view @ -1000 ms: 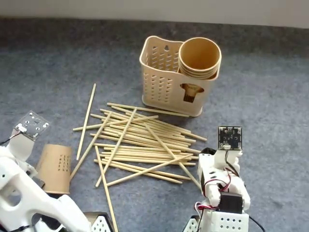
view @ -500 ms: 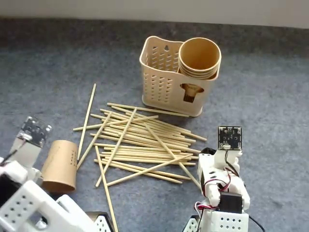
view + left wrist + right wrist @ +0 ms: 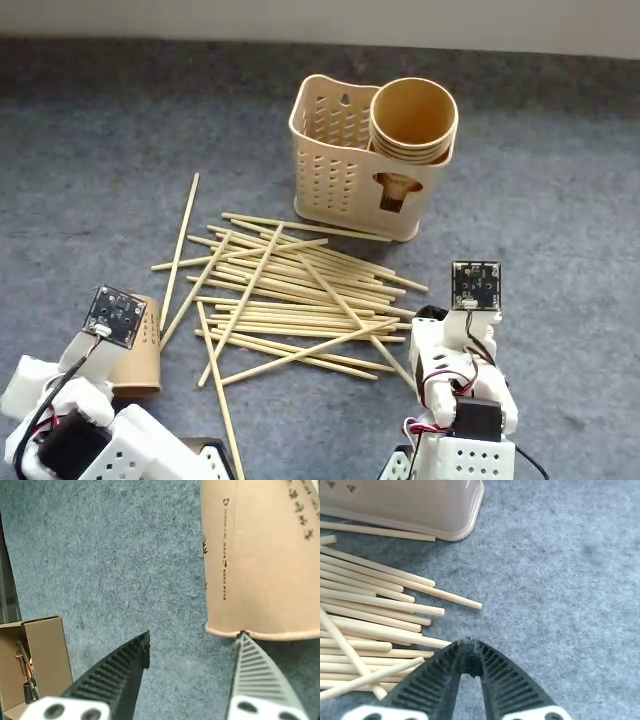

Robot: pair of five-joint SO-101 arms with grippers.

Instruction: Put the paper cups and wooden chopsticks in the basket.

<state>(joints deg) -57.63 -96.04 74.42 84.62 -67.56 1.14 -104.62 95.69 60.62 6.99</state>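
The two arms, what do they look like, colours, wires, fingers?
The left arm and right arm are white plastic with rows of holes, black motors and red, black and white wires, each carrying a square camera board. The right gripper has two black ribbed, pointed fingers; the left gripper has one black, one grey.
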